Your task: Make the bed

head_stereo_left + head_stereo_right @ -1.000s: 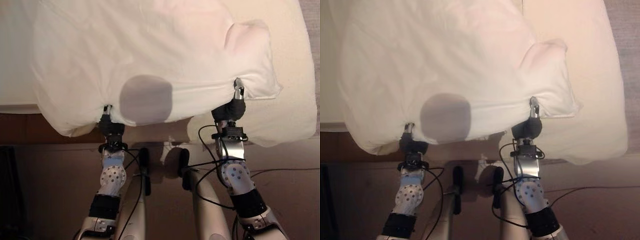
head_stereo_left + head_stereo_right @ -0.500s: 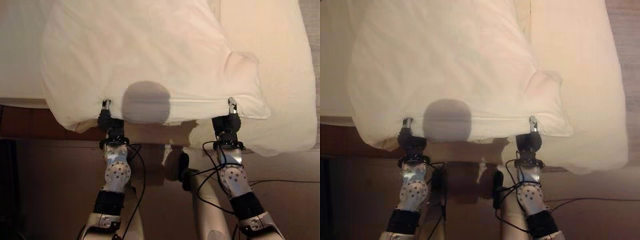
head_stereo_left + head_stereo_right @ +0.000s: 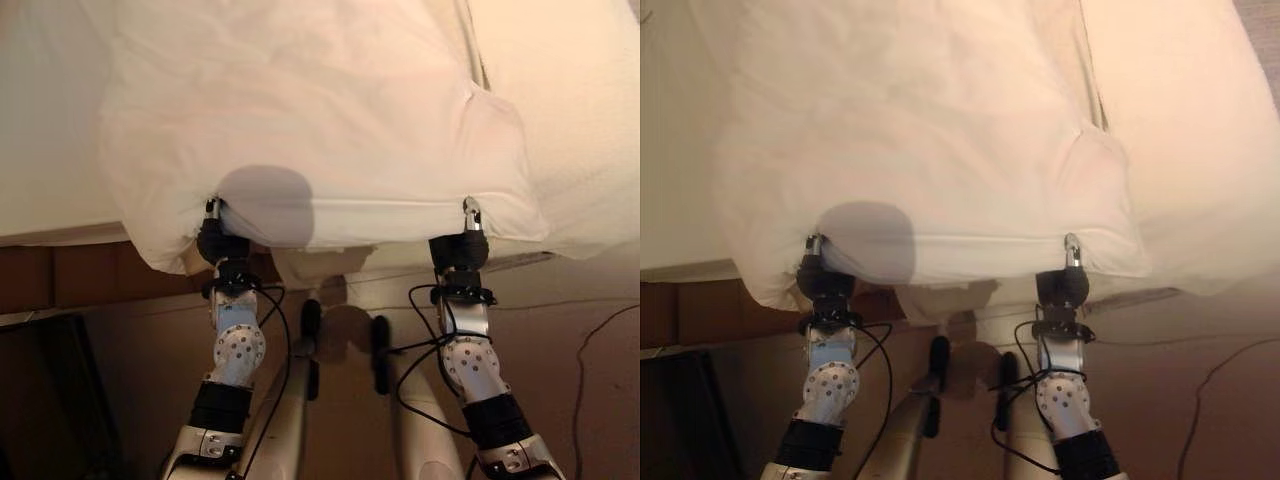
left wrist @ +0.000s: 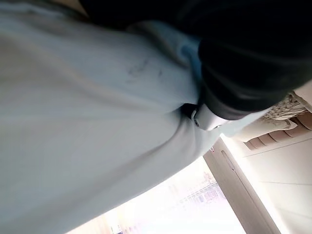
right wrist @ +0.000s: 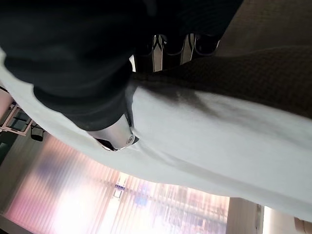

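a brown floor [image 3: 560, 400] is seen below the near edge, a dark piece of furniture [image 3: 50, 400] is set at its left, and a bright window with vertical blinds [image 5: 161, 204] is shown in the right wrist view.

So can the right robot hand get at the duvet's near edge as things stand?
Probably yes: the right robot hand is already at the duvet hem, fingers closed on it, with nothing between.
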You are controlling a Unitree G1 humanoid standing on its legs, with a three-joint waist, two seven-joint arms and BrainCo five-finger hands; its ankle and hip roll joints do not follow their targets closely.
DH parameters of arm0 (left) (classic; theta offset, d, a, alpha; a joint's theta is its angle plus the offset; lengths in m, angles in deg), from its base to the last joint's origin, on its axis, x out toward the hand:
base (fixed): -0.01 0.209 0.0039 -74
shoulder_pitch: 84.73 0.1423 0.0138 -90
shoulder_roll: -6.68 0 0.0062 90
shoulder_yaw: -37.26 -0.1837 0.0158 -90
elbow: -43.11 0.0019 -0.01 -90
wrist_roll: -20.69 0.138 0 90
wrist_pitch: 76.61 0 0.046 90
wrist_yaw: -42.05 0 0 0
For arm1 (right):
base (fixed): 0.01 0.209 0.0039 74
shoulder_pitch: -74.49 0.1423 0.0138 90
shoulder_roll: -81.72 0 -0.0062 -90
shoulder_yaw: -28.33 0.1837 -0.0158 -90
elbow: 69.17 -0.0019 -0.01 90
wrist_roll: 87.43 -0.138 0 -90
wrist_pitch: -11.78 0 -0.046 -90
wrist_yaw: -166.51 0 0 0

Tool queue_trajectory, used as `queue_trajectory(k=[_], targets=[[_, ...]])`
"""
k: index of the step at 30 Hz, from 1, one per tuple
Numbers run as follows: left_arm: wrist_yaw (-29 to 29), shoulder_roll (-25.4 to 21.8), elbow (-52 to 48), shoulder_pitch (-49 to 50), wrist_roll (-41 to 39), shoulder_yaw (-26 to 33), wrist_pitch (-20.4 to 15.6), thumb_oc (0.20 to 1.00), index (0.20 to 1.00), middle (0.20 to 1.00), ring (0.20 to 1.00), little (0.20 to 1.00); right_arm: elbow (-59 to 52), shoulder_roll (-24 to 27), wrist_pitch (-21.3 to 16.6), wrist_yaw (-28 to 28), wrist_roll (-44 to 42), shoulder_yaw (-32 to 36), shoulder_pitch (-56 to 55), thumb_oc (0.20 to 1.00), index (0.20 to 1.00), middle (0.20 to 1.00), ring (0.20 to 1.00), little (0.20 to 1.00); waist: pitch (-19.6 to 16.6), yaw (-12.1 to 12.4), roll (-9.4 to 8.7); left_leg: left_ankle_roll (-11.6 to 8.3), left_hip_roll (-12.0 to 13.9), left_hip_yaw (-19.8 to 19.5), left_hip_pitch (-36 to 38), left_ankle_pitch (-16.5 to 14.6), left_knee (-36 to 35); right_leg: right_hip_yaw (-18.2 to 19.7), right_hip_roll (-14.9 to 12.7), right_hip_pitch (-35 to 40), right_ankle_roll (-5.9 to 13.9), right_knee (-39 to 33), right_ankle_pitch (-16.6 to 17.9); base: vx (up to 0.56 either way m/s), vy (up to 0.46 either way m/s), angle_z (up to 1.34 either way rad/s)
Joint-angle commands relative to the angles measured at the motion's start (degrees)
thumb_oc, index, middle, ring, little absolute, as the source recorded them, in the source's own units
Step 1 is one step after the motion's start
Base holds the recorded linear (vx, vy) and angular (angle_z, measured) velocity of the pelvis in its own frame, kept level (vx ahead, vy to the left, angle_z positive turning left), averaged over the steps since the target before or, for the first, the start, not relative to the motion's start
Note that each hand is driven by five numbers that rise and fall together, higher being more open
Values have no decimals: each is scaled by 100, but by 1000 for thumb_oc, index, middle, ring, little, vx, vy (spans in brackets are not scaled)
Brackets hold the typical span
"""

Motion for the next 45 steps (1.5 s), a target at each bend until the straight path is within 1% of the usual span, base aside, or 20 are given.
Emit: queue_trajectory(k=[1,9,13,14,17,18,19,21,25,26,27,29,30,31,33,34,35,36,39,45], targets=[[18,-378,-464,126,107,737,-404,200,200,200,200,200,-408,131,-601,136,-70,567,-587,200,200,200,200,200,-657,-111,41,38,-226,494,205,-586,237,3,102,209,625,-1153,830,-21,-4,8],[-3,-38,-355,228,-101,674,-409,200,200,200,200,200,-196,420,-427,64,-40,638,-532,200,200,200,200,200,-582,-112,189,-373,-135,671,-160,-675,1420,-156,-102,687,511,-1360,798,-58,-64,17],[5,-61,-472,170,-60,733,-455,200,200,200,200,200,-129,478,-441,79,-65,591,-474,200,200,200,200,200,-658,-82,-70,-263,617,172,-57,-660,1160,7,-274,671,496,-1308,729,-18,-3,19],[8,-65,-473,167,-58,736,-455,200,200,200,200,200,-126,475,-442,82,-67,591,-468,200,200,200,200,200,-674,-94,-79,-266,607,166,-77,-618,1131,1,-284,646,495,-1317,751,-4,38,22],[81,-187,-760,158,20,811,-625,200,200,200,200,200,-24,401,-475,149,-200,463,-428,200,200,200,200,200,-672,43,-161,-486,1669,-451,228,361,-169,-13,-309,410,464,-751,438,13,122,22],[86,-188,-762,159,23,810,-626,200,200,200,200,200,-23,400,-476,150,-201,462,-427,200,200,200,200,200,-673,40,-165,-498,1678,-449,269,403,-252,-19,-305,399,454,-723,421,29,306,25],[77,-245,-728,119,-12,817,-660,200,200,200,200,200,-26,367,-477,187,-237,413,-445,200,200,200,200,200,-700,93,-119,-703,2046,-400,417,704,-1012,-34,-371,299,537,-438,227,31,222,16],[-6,-335,-639,44,-87,742,-655,200,200,200,200,200,-46,335,-466,251,-271,296,-453,200,200,200,200,200,-702,126,-17,-819,2168,-185,553,667,-1240,-85,-488,122,687,-237,232,-10,460,4],[-113,-462,-468,-172,-183,575,-642,200,200,200,200,200,-143,209,-486,393,-309,327,-480,200,200,200,200,200,-587,133,-51,-815,1784,-22,116,415,-577,-68,-1053,223,1063,-688,638,-23,511,-4],[-170,-513,-374,-156,-224,545,-590,200,200,200,200,200,-166,171,-467,429,-308,411,-554,200,200,200,200,200,-607,93,-71,-794,1488,111,-40,144,-131,-112,-1473,516,1281,-1235,981,48,364,41],[-175,-517,-369,-160,-228,546,-591,200,200,200,200,200,-167,168,-467,429,-308,411,-552,200,200,200,200,200,-622,80,-64,-785,1481,94,-89,148,-98,-127,-1479,516,1288,-1282,1022,104,616,73],[-282,-528,-285,-120,-286,458,-535,200,200,200,200,200,-290,138,-455,399,-186,453,-595,200,200,200,200,200,-681,15,-28,-622,1070,306,-220,-226,393,-132,-2173,834,1487,-2090,1993,140,763,81],[-323,-594,-292,13,-284,466,-507,200,200,200,200,200,-338,114,-403,370,-64,365,-559,200,200,200,200,200,-728,96,-22,-443,953,550,-207,-534,686,-530,-2595,938,1392,-2707,2518,164,997,48],[-314,-627,-239,117,-78,475,-427,200,200,200,200,200,-280,95,-375,424,-66,348,-535,200,200,200,200,200,-763,186,-42,-374,923,746,-194,-703,854,-1046,-2680,1056,1396,-2874,2531,119,917,3],[-336,-632,-263,141,-10,467,-391,200,200,200,200,200,-263,109,-344,387,-12,338,-563,200,200,200,200,200,-786,149,-60,-293,821,740,-204,-697,870,-1022,-2461,1050,1247,-2628,2113,17,462,-93],[-380,-596,-173,100,-72,454,-330,200,200,200,200,200,-254,125,-365,437,-42,334,-560,200,200,200,200,200,-771,54,-74,-190,570,866,12,-662,604,-875,-1719,898,1062,-2122,1435,6,477,-86],[-369,-570,-189,111,-40,461,-293,200,200,200,200,200,-217,127,-382,424,-13,309,-566,200,200,200,200,200,-768,44,-83,-189,466,943,175,-616,385,-902,-1360,774,989,-1921,1176,6,474,-36],[-366,-568,-192,110,-37,463,-292,200,200,200,200,200,-217,128,-383,423,-12,308,-563,200,200,200,200,200,-770,46,-91,-189,460,949,179,-592,358,-893,-1365,755,986,-1906,1176,15,244,0],[-253,-488,-197,198,134,405,-174,200,200,200,200,200,-205,69,-479,399,5,243,-681,200,200,200,200,200,-723,-71,-164,-181,210,1021,627,-411,-238,-727,-451,616,838,-1559,914,31,246,-3],[-196,-418,-40,315,170,252,-97,200,200,200,200,200,-205,202,-486,379,14,326,-907,200,200,200,200,200,-797,-222,-18,-51,-21,988,712,-332,-503,20,17,534,800,-1780,1078,46,84,-8]])
